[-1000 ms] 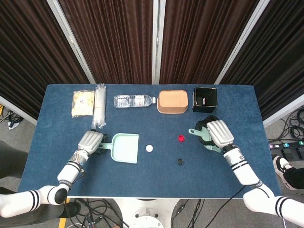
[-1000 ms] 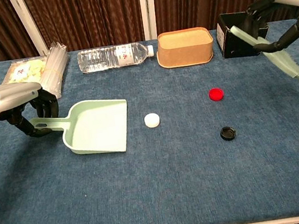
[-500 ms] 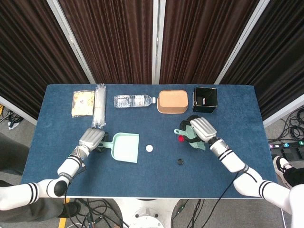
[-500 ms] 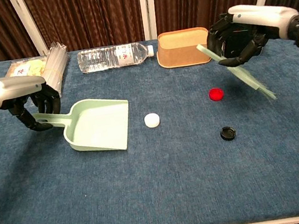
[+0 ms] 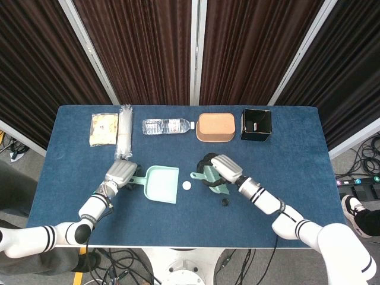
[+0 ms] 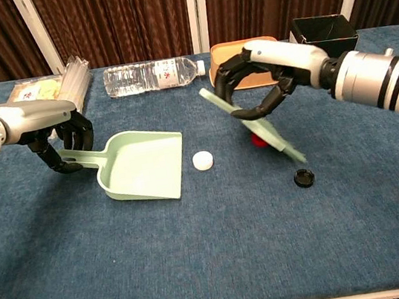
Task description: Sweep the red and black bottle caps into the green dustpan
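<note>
my left robot hand [image 6: 63, 140] grips the green dustpan [image 6: 144, 165] handle; my right robot hand [image 6: 254, 85] holds the brush [image 6: 256, 127] over the red cap [image 6: 257, 140], black cap [image 6: 304, 177] at its 4 o'clock.

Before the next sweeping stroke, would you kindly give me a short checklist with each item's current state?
1. Left hand holds the green dustpan by its handle: ok.
2. Right hand grips the brush: ok.
3. Dustpan mouth faces the caps: ok.
4. Red cap at the brush blade: ok, partly hidden.
5. Black cap gathered: not ok, it lies apart.
6. White cap clear of the path: not ok, it sits before the dustpan.
</note>
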`<action>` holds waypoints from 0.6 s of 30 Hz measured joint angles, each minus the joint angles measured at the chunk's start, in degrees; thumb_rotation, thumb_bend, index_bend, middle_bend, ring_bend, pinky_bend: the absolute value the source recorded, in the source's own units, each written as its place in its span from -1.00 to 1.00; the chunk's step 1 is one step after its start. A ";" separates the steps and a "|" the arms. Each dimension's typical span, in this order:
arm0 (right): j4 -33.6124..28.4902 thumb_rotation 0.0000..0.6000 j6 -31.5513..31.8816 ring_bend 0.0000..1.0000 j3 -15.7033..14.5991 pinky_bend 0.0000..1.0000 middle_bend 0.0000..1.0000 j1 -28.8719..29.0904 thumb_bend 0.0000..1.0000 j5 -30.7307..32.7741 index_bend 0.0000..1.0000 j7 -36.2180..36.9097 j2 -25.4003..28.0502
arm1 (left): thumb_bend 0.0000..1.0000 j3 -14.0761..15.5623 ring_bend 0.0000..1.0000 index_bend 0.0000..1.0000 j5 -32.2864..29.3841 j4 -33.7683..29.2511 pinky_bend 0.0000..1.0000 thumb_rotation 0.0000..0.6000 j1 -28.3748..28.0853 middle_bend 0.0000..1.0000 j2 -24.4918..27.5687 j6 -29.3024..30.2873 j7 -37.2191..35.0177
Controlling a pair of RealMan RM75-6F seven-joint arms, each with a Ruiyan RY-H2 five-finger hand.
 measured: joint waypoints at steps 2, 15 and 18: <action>0.27 1.00 1.30 -0.35 -0.58 -0.59 0.37 0.31 -0.22 -0.57 0.57 1.80 -0.96 | -0.24 0.11 -0.16 0.11 -0.24 -0.08 -0.44 1.00 -0.36 0.09 -0.12 0.24 0.20; -8.34 1.00 10.73 -0.34 -2.07 -0.59 0.38 -4.00 0.00 -0.40 0.58 1.57 4.64 | -0.24 1.36 -0.16 0.11 0.84 -2.82 -0.44 1.00 -1.60 0.10 0.05 2.28 1.90; -12.30 1.00 12.15 -0.34 -2.61 -0.60 0.38 -6.36 0.08 0.38 0.58 -2.58 7.76 | -0.24 1.19 -0.16 0.11 0.81 -3.37 -0.44 1.00 -1.87 0.10 0.05 2.78 1.90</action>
